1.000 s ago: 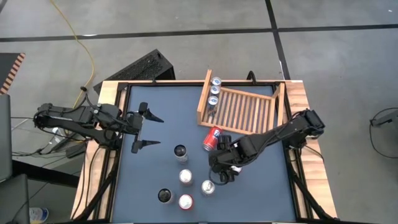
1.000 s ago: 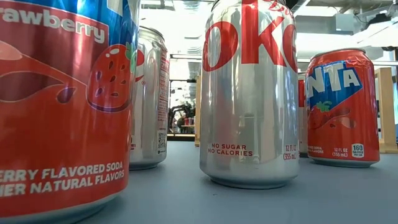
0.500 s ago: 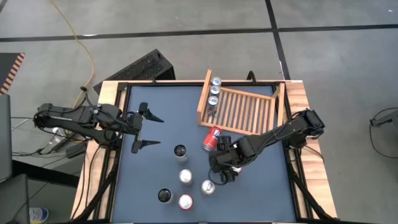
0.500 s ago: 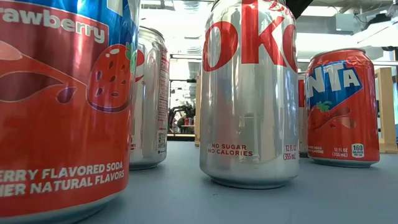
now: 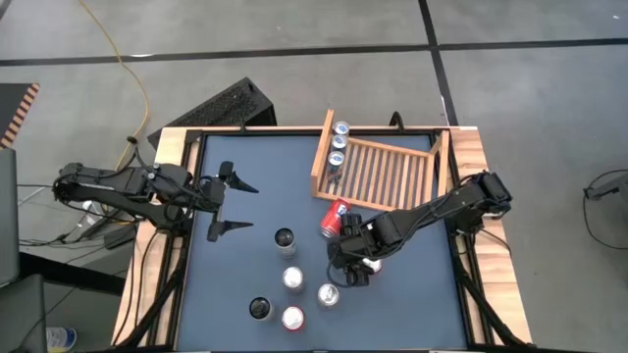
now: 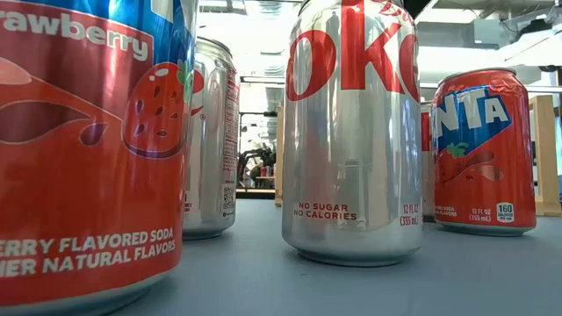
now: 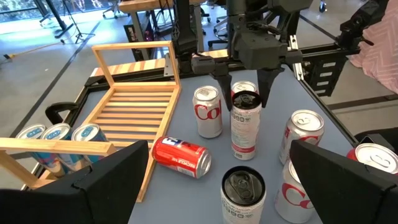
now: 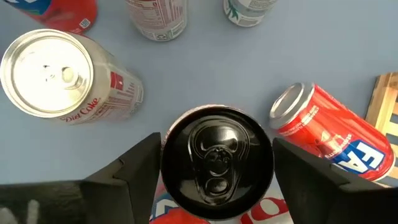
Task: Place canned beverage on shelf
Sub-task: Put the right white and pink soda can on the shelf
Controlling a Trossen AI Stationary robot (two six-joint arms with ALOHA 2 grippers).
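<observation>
1. Right gripper [image 5: 356, 267]: positioned over an upright black-topped can [image 8: 217, 158] near the table's middle; its fingers [image 8: 134, 169] are seen on either side of the can's rim, spread, with contact not confirmed; a grasp cannot be told.
2. Black-topped can: dark lid with pull tab, pale body with red print, as seen in the left wrist view.
3. Fanta can [image 5: 336, 218]: red with blue mark, lying on its side just beside the near edge of the shelf [image 5: 378, 174].
4. Shelf: light wood, slatted base, raised side boards; three cans [image 5: 338, 143] are lined along its left board, the remaining slats bare.
5. Left gripper [image 5: 228, 203]: held wide open at the table's left, well apart from the cans.
</observation>
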